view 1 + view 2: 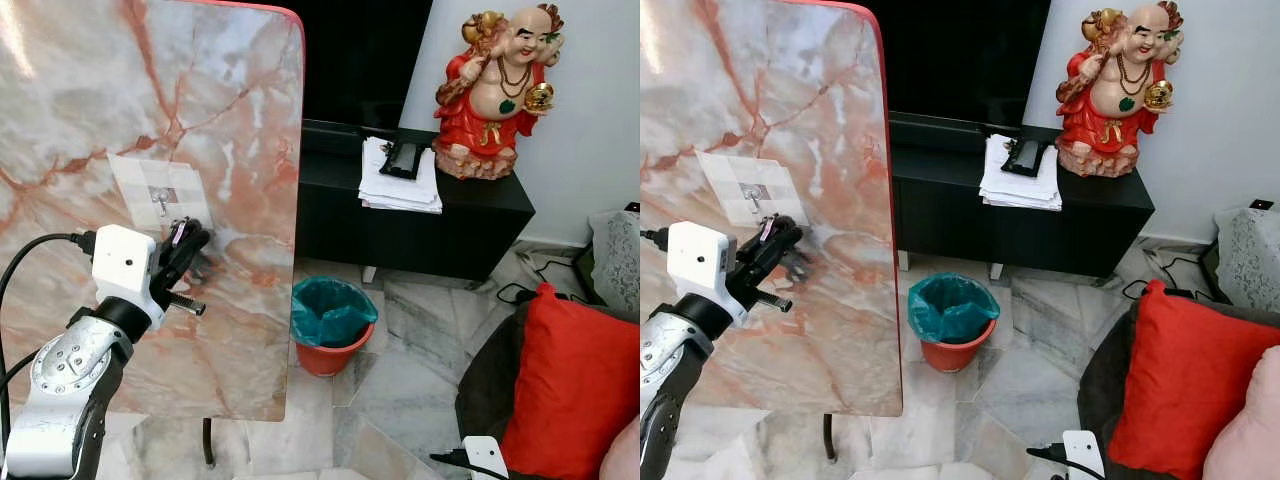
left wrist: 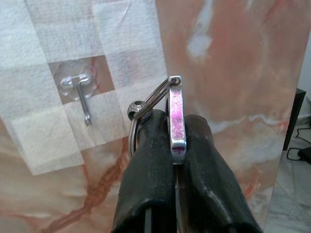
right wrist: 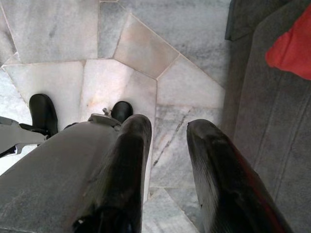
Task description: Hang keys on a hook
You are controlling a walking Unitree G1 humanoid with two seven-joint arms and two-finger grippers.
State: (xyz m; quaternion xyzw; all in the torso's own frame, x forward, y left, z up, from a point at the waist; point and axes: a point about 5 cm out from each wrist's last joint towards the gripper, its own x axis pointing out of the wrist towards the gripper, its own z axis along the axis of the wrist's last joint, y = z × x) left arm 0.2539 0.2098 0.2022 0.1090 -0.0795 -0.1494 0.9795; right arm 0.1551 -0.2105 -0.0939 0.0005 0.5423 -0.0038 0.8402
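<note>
Marble panel [image 1: 230, 180] up front, left hand [image 2: 176, 145] pinching the pink keys [image 2: 175, 116] just beside the taped hook [image 2: 80, 92], not touching. Right hand [image 3: 167, 141] hangs spread over the floor [image 3: 189, 82].

Your right hand [image 3: 167, 141] hangs with its two black fingers [image 3: 124, 165] spread apart above the grey marble tile floor [image 3: 146, 43], near a red cushion [image 3: 291, 46] on dark grey upholstery [image 3: 272, 126].
</note>
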